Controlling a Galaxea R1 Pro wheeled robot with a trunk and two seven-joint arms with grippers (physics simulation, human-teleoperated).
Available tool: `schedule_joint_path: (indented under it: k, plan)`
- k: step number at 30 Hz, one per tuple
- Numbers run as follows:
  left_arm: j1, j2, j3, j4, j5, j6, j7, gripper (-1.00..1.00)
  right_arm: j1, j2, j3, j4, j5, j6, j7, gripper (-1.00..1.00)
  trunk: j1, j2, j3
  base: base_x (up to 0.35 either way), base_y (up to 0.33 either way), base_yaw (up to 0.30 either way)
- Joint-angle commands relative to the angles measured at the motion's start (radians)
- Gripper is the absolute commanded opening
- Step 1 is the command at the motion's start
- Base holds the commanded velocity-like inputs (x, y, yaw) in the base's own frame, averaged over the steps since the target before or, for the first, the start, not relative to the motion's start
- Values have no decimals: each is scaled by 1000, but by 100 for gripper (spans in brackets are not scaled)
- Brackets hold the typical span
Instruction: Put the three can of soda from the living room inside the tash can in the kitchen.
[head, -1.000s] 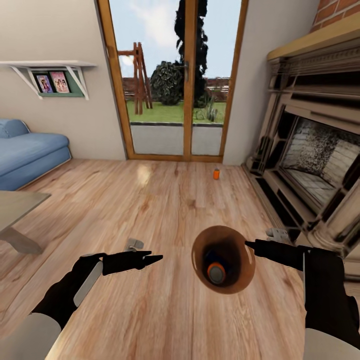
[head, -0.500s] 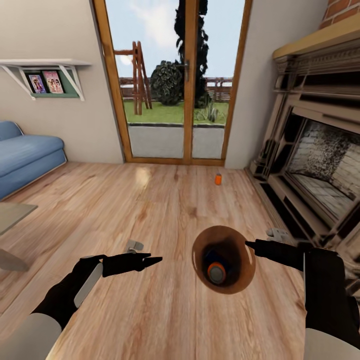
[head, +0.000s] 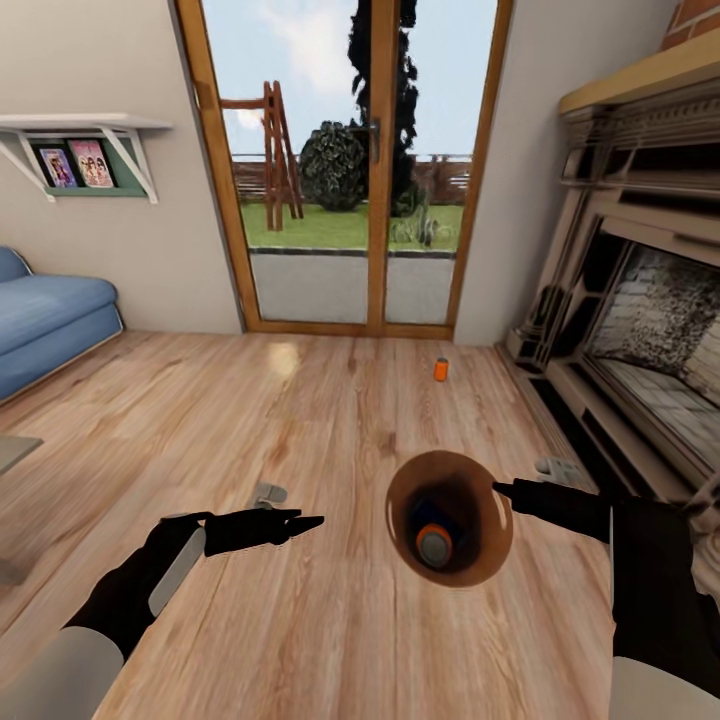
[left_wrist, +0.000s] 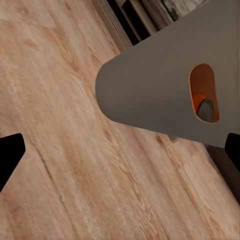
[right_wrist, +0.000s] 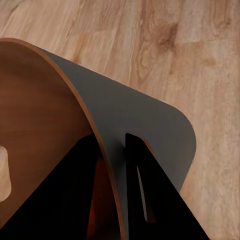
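Observation:
My right gripper is shut on the rim of the trash can, a grey bin with a brown inside, and holds it above the wood floor. An orange soda can with a silver top lies at the bottom of the bin. A second orange can stands on the floor far ahead, near the fireplace. The right wrist view has my fingers on either side of the bin's wall. My left gripper hovers open and empty beside the bin; its wrist view shows the grey wall and slot handle.
Wood-framed glass doors are straight ahead. The brick fireplace runs along the right side and a blue sofa sits at the left. Small grey parts of my own grippers show beside the black fingers.
The whole view has shifted as the camera moved: sofa and table slid out to the left, and the floor can sits slightly lower. Both arms and the held bin keep their pose.

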Motion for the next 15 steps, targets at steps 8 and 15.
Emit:
schedule_joint_path:
  k: [8, 15]
  plan:
    - [0, -19, -2, 2, 3, 0, 4, 100, 0, 0, -3, -1, -26, 13, 2, -100, 0, 0, 0, 339, 0, 0]
    - [0, -31, -3, 3, 3, 0, 55, 100, 0, -1, 0, -1, -72, 13, 2, -100, 0, 0, 0, 339, 0, 0]
